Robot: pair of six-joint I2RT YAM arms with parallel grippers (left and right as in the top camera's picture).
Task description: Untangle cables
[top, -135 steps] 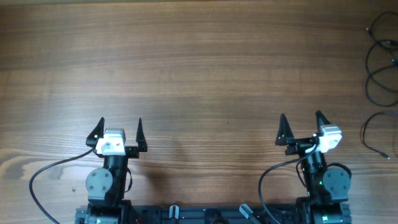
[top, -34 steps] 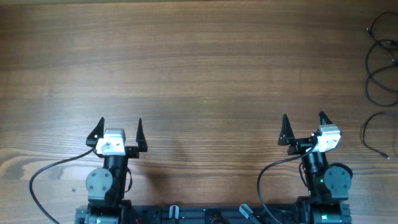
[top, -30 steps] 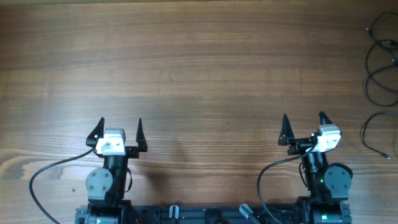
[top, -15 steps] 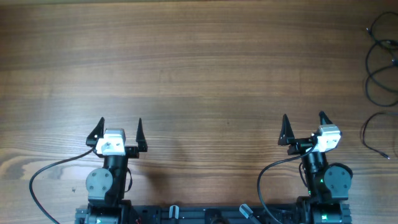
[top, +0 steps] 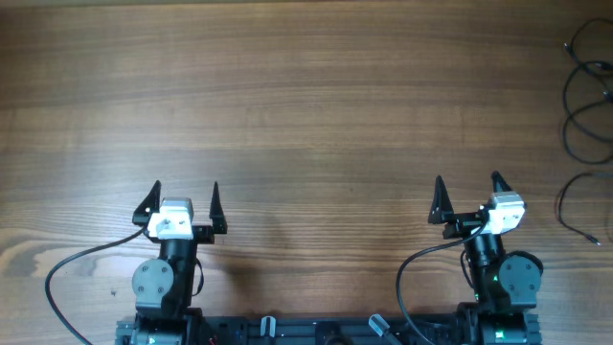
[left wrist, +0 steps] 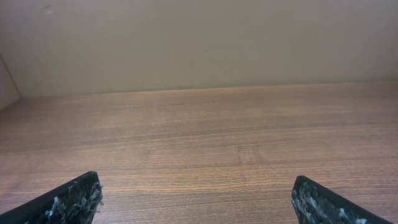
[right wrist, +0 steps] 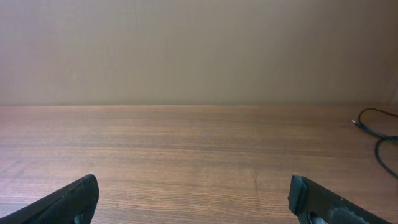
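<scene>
The cables [top: 586, 115] lie as loose thin black loops at the far right edge of the table, with a separate loop [top: 575, 213] below them. In the right wrist view a bit of cable [right wrist: 379, 134] shows at the right edge. My left gripper [top: 184, 196] rests open near the front left, nothing between its fingers [left wrist: 74, 199]. My right gripper [top: 466, 190] is open too, near the front right, well left of the cables, with empty wood between its fingers [right wrist: 317, 198].
The wooden table [top: 306, 105] stretches wide between and beyond the arms. The arms' own thicker black wires [top: 72, 268] curl beside their bases at the front edge. A plain beige wall [right wrist: 199, 50] stands behind the table.
The right gripper sits very slightly lower and straighter than several seconds ago; over the last second nothing has moved.
</scene>
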